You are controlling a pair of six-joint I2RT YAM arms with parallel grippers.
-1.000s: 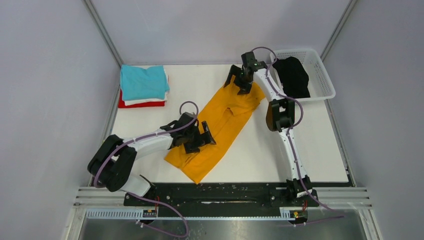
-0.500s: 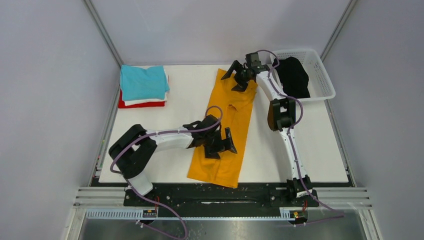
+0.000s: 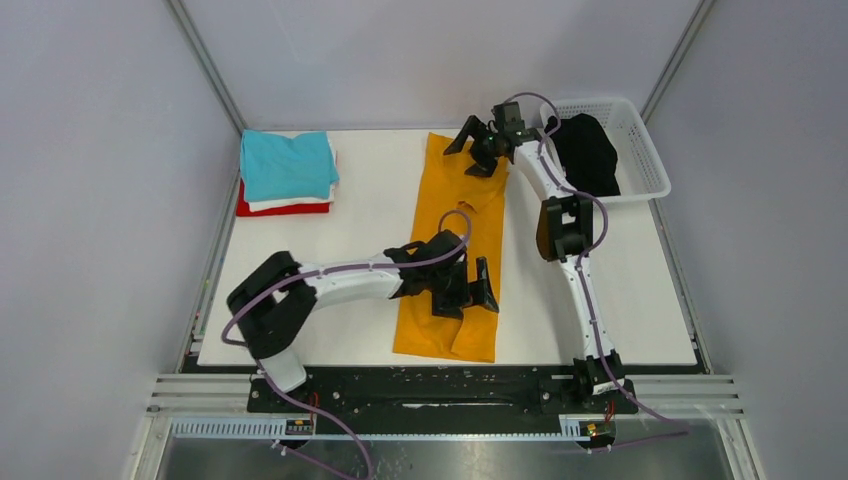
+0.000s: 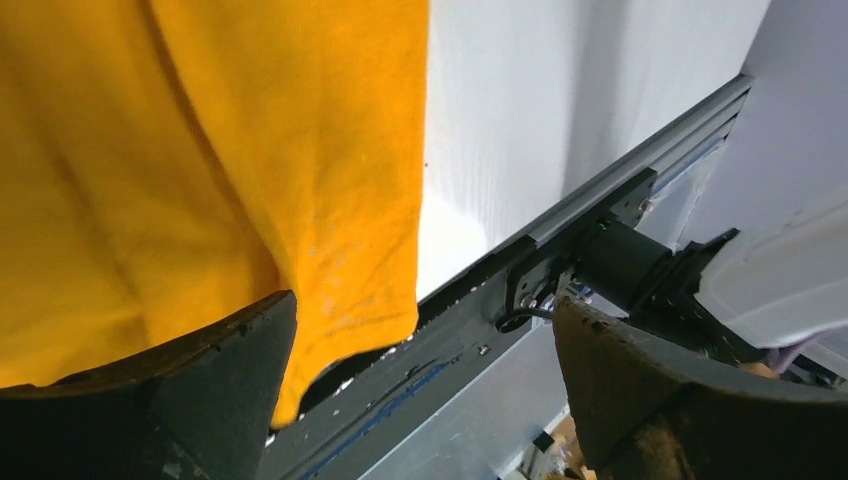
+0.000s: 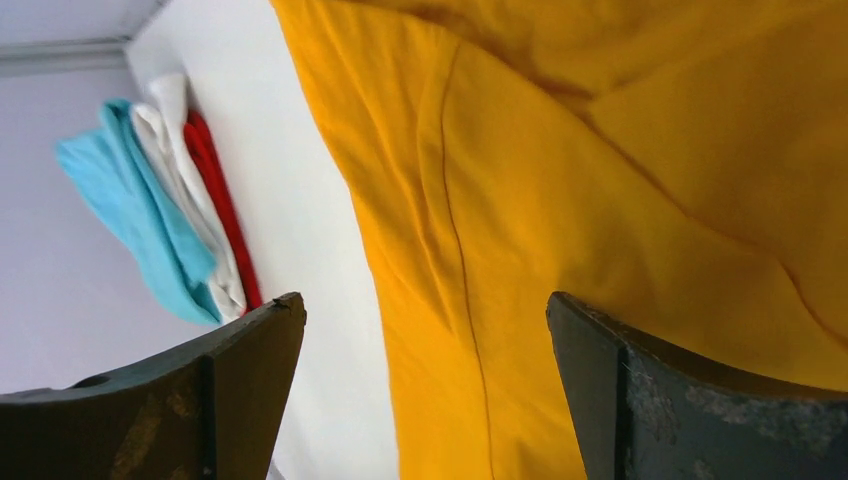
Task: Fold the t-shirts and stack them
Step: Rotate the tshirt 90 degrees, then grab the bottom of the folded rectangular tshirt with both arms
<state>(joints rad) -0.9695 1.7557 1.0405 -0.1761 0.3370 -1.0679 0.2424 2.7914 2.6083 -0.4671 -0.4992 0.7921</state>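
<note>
Mustard-orange t-shirt [image 3: 440,200] folded into a long narrow strip, laid lengthwise down the middle of the white table [image 3: 620,280], near hem close to the front edge. Over that near part, left gripper [image 3: 468,298], fingers spread wide and clamped on nothing; in the wrist view, one finger above the cloth, the other past the strip's edge, over the dark rail at the table's front. Touching the cloth or just above it: cannot tell. At the far end of the strip, right gripper [image 3: 470,152], fingers likewise wide apart, nothing held, orange cloth with a seam below the gap. In the far left corner, well apart from the strip, a folded stack: teal t-shirt [image 3: 287,163] on top, white t-shirt [image 5: 160,110] under it, red t-shirt [image 5: 215,190] lowest. At the far right, white lattice basket [image 3: 645,160] with black t-shirt [image 3: 585,150] bunched inside.
</note>
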